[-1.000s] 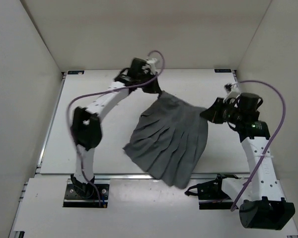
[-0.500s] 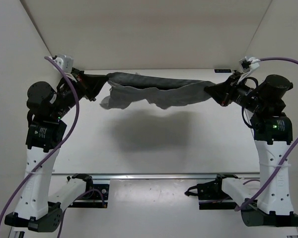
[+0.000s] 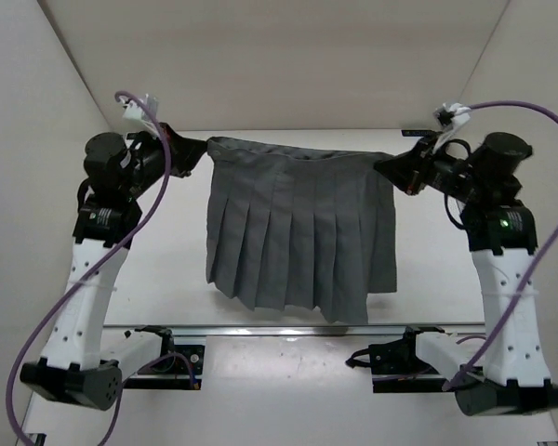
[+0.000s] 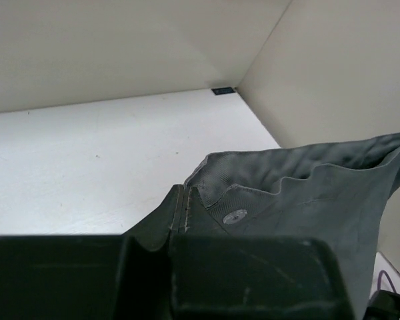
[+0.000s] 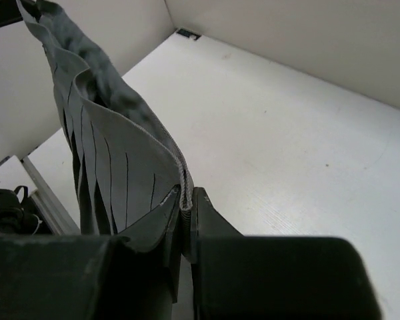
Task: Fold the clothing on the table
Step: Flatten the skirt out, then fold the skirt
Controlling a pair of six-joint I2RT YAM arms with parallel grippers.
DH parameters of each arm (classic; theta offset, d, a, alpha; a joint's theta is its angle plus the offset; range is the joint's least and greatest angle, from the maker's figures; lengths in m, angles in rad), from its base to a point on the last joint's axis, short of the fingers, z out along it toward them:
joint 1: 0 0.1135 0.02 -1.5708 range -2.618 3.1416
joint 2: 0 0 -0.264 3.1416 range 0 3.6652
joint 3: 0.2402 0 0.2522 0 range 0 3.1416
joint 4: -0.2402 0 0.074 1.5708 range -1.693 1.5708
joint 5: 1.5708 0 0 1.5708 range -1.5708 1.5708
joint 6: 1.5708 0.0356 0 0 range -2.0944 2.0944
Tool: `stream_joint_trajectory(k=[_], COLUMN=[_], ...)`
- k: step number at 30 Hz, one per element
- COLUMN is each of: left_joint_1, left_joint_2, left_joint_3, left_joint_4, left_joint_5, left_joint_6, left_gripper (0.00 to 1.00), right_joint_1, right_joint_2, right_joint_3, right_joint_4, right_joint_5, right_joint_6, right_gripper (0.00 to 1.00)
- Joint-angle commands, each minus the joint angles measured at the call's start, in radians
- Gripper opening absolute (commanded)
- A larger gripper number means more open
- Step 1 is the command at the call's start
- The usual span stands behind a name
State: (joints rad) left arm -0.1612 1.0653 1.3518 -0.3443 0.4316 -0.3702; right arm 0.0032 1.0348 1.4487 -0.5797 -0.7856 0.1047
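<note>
The clothing (image 3: 298,228), a dark grey pleated skirt, hangs spread in the air above the table (image 3: 158,269), waistband stretched straight on top, hem dangling toward the near edge. My left gripper (image 3: 201,149) is shut on the waistband's left corner (image 4: 207,193), beside a small metal snap (image 4: 235,216). My right gripper (image 3: 383,167) is shut on the waistband's right corner (image 5: 185,193), with the pleats (image 5: 107,160) hanging away to its left. Both arms are raised high and wide apart.
White enclosure walls (image 3: 37,139) stand close on the left, right and back. A metal rail (image 3: 288,330) runs along the table's near edge, with both arm bases (image 3: 158,358) and cables just below it. Small black brackets (image 3: 418,132) sit at the far corners.
A second ago the skirt hung loosely from both grippers. Both arms lifted it and pulled apart, and it has swung down from a bunched horizontal strip to a flat hanging sheet.
</note>
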Motion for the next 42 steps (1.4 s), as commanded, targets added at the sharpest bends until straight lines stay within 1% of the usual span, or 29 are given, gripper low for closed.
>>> stream_joint_trajectory(k=[1,4,5,7,8,9,10,11,12,13,15,17,19,20,21,23,24,25,26,27,28,29,30,32,34,37,40,41,42], left_joint_1=[0.038,0.067,0.074,0.098,0.107,0.114,0.130,0.134,0.140,0.140,0.140,0.128,0.111,0.098,0.083,0.066,0.058,0.045,0.035,0.014,-0.021,-0.062,-0.084,-0.171,-0.213,-0.207,-0.198,-0.199,-0.196], left_joint_2=[0.103,0.251,0.319,0.466,0.507,0.580,0.628,0.645,0.677,0.696,0.700,0.676,0.600,0.558,0.536,0.446,0.411,0.389,0.348,0.302,0.277,0.219,0.158,0.069,-0.005,-0.150,-0.304,-0.330,-0.361], left_joint_3=[-0.039,0.038,0.109,0.325,0.395,0.534,0.650,0.700,0.784,0.841,0.846,0.758,0.515,0.371,0.306,0.012,-0.135,-0.199,-0.326,-0.438,-0.489,-0.570,-0.636,-0.701,-0.718,-0.761,-0.798,-0.800,-0.798], left_joint_4=[0.103,0.119,0.102,0.041,-0.028,-0.088,-0.114,-0.143,-0.168,-0.183,-0.187,-0.150,-0.029,0.000,0.064,0.189,0.217,0.261,0.296,0.310,0.318,0.308,0.298,0.240,0.171,0.073,-0.008,-0.040,-0.064], left_joint_5=[0.015,0.042,0.045,0.052,0.055,0.070,0.084,0.088,0.082,0.081,0.079,0.091,0.070,0.047,0.024,-0.013,-0.027,-0.036,-0.047,-0.044,-0.068,-0.114,-0.161,-0.236,-0.263,-0.239,-0.255,-0.263,-0.255], left_joint_6=[-0.006,0.025,0.042,0.075,0.080,0.085,0.080,0.080,0.079,0.083,0.083,0.085,0.085,0.088,0.085,0.062,0.033,0.025,-0.008,-0.019,-0.035,-0.047,-0.064,-0.082,-0.095,-0.130,-0.147,-0.147,-0.144], left_gripper=[0.00,0.00,0.00,0.00,0.00,0.00,0.00,0.00,0.00,0.00,0.00,0.00,0.00,0.00,0.00,0.00,0.00,0.00,0.00,0.00,0.00,0.00,0.00,0.00,0.00,0.00,0.00,0.00,0.00], right_joint_1=[0.027,0.038,0.049,0.055,0.055,0.060,0.060,0.055,0.041,0.032,0.003,-0.002,0.012,0.018,0.035,0.064,0.070,0.093,0.109,0.116,0.129,0.148,0.168,0.193,0.228,0.256,0.229,0.216,0.201], right_joint_2=[0.134,0.276,0.344,0.454,0.522,0.553,0.618,0.664,0.691,0.697,0.691,0.711,0.726,0.741,0.742,0.723,0.699,0.664,0.644,0.596,0.541,0.510,0.445,0.311,0.216,0.070,-0.068,-0.128,-0.148], right_joint_3=[-0.062,0.005,0.072,0.226,0.340,0.480,0.546,0.670,0.750,0.743,0.670,0.618,0.531,0.501,0.421,0.208,0.146,0.021,-0.095,-0.153,-0.268,-0.383,-0.433,-0.594,-0.673,-0.779,-0.866,-0.895,-0.913], right_joint_4=[0.182,0.242,0.244,0.170,0.140,0.077,0.017,-0.011,-0.032,0.001,0.082,0.115,0.115,0.124,0.133,0.209,0.266,0.289,0.341,0.387,0.412,0.452,0.477,0.472,0.439,0.327,0.242,0.232,0.210], right_joint_5=[-0.006,-0.013,-0.017,0.000,0.032,0.049,0.060,0.065,0.059,0.025,-0.033,-0.052,-0.060,-0.050,-0.031,0.020,0.040,0.064,0.089,0.129,0.146,0.163,0.192,0.256,0.293,0.298,0.254,0.241,0.241], right_joint_6=[0.004,-0.002,0.003,-0.028,-0.030,-0.051,-0.063,-0.063,-0.056,-0.024,0.021,0.030,-0.011,-0.037,-0.046,-0.063,-0.068,-0.056,-0.016,-0.001,0.042,0.093,0.117,0.150,0.162,0.158,0.170,0.170,0.171], right_gripper=[0.00,0.01,0.00,0.00,0.00,0.00,0.00,0.00,0.00,0.00,0.00,0.00,0.00,0.00,0.00,0.00,0.00,0.00,0.00,0.01,0.00,0.01,0.00,0.00,0.00,0.00,0.00,0.01,0.00])
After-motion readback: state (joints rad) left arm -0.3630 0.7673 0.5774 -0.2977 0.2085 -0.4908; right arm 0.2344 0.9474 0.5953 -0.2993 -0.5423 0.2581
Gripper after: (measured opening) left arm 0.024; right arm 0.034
